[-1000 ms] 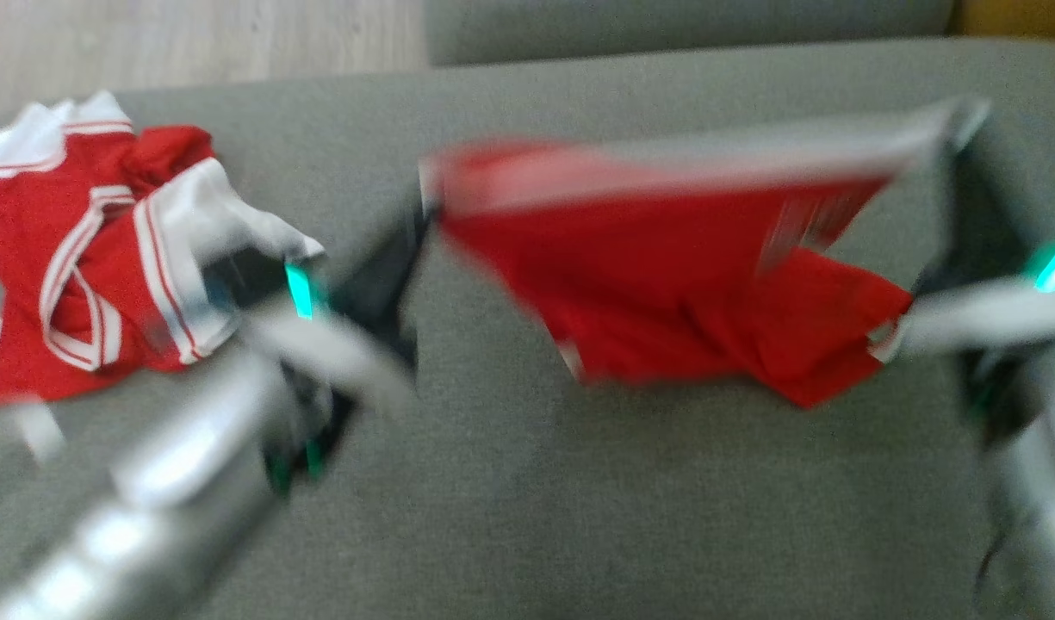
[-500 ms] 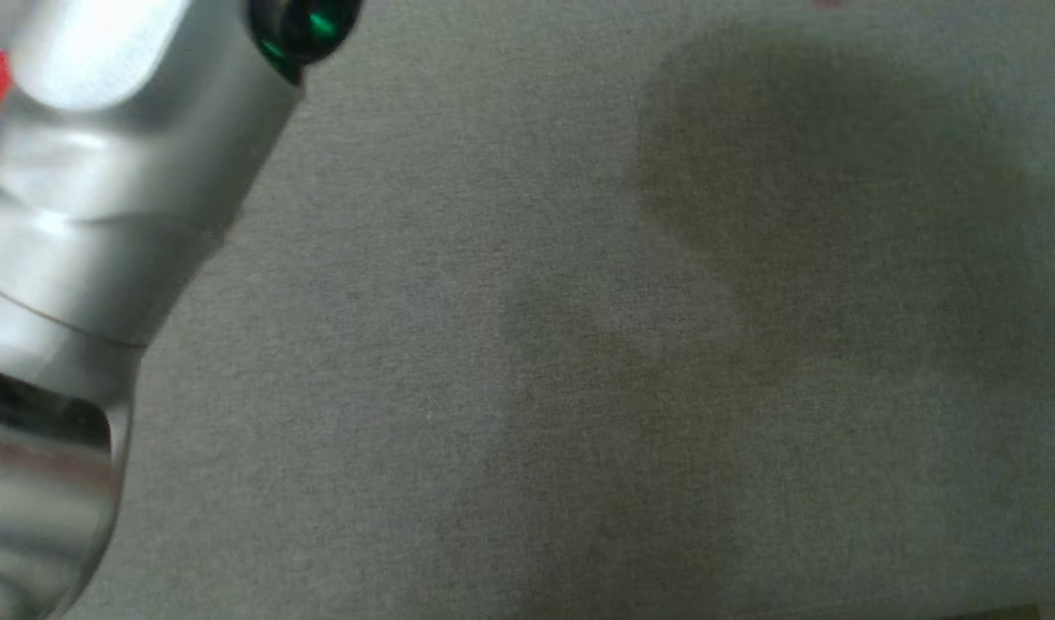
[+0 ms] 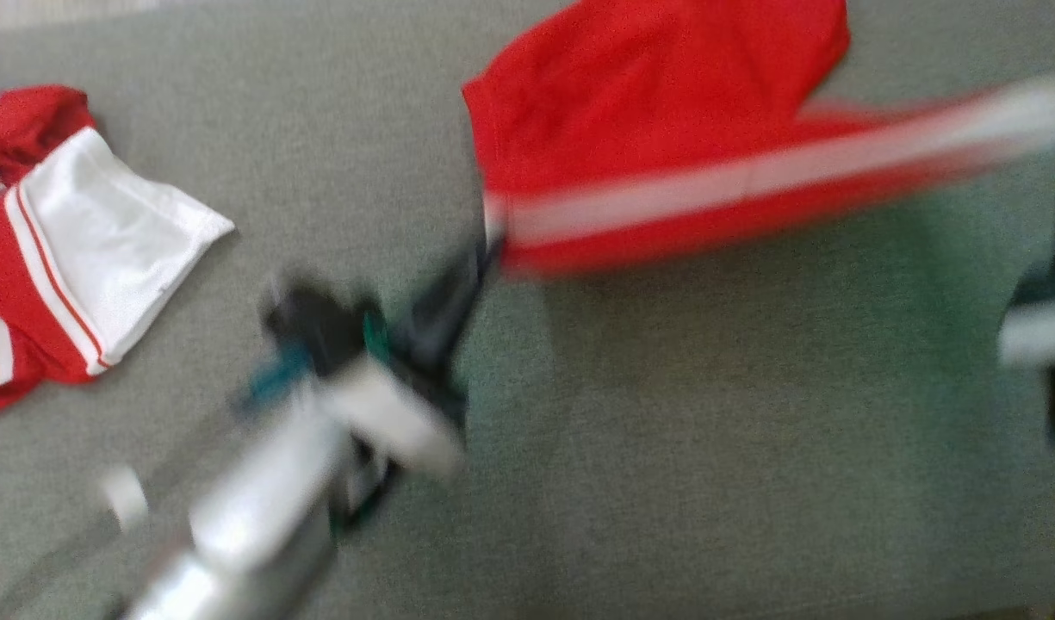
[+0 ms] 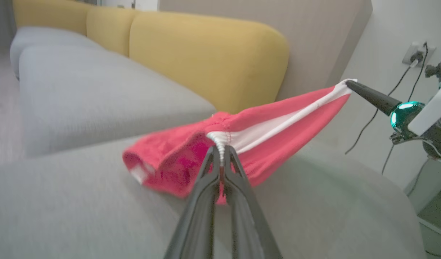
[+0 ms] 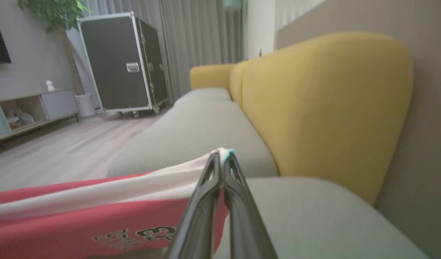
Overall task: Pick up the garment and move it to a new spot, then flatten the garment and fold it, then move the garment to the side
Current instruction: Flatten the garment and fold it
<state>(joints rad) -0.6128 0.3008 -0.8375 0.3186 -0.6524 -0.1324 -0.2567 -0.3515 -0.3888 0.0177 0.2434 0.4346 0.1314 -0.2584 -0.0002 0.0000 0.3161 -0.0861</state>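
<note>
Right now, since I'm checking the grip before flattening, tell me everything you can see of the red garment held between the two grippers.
The red garment looks like thin, soft sports fabric with a white band and a dark printed number. It is stretched taut along that band between the left gripper and the right gripper, each shut on a gathered end. The band hangs above the grey sofa seat; the loose red cloth sags and seems to touch it.

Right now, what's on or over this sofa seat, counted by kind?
Held garment: 1
Clothes heap: 1
Hands, left hand and right hand: 2
Total: 4
</note>
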